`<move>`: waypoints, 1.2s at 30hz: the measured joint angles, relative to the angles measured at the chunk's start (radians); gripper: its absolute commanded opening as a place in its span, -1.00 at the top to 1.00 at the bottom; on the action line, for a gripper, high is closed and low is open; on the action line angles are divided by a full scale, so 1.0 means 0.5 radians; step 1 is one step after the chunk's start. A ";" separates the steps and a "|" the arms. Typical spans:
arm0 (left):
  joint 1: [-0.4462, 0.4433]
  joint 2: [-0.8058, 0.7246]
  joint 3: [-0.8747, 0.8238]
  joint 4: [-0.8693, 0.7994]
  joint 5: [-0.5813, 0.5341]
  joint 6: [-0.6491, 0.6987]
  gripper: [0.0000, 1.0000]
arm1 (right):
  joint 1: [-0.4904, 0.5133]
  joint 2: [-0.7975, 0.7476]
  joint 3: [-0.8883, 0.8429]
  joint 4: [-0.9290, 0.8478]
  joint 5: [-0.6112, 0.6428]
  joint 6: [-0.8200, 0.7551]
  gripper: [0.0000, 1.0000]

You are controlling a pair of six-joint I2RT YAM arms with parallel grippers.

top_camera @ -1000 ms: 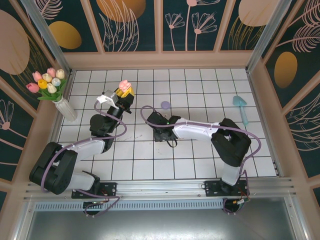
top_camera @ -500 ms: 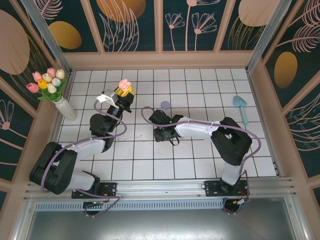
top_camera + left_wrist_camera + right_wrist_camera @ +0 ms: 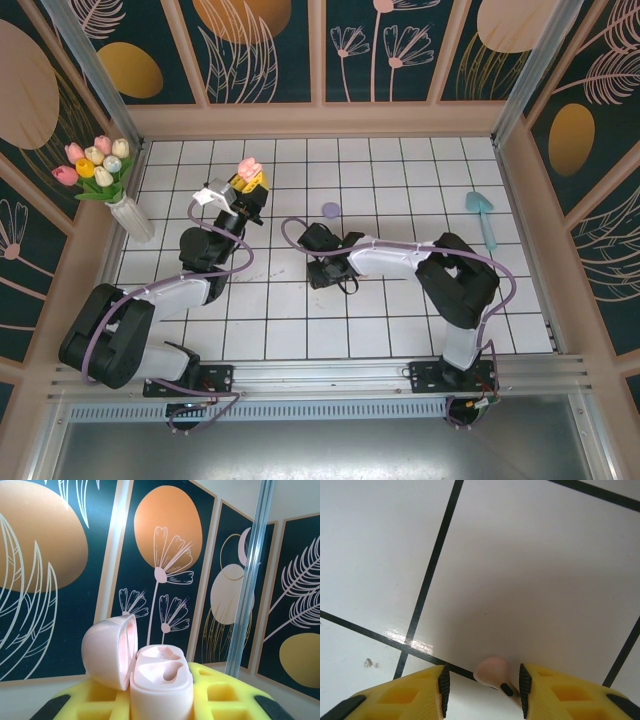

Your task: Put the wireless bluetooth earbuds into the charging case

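Tiled floor [image 3: 520, 555], right gripper [image 3: 483, 690] parted astride pink earbud [image 3: 491, 671], left gripper [image 3: 160, 706] clamping open charging case [image 3: 162, 680]

Your top view is bright and evenly lit from overhead: the glossy white tiled floor [image 3: 400, 300] shows only soft shadows under the arms [image 3: 400, 255], and the walls [image 3: 320, 50] splay outward at the corners (wide-lens bend). On the left wrist, the open pale pink plastic charging case [image 3: 160, 680] looks slightly soft while the wall panels [image 3: 165, 555] behind are crisp. On the right wrist, a small glare patch [image 3: 402, 639] sits on a black grout line [image 3: 427, 575], and faint shadow pools round the tiny pale pink earbud [image 3: 492, 671].
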 measured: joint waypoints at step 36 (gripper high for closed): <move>0.000 0.003 0.000 0.000 0.001 -0.008 1.00 | 0.024 0.108 0.098 -0.076 0.103 0.130 0.47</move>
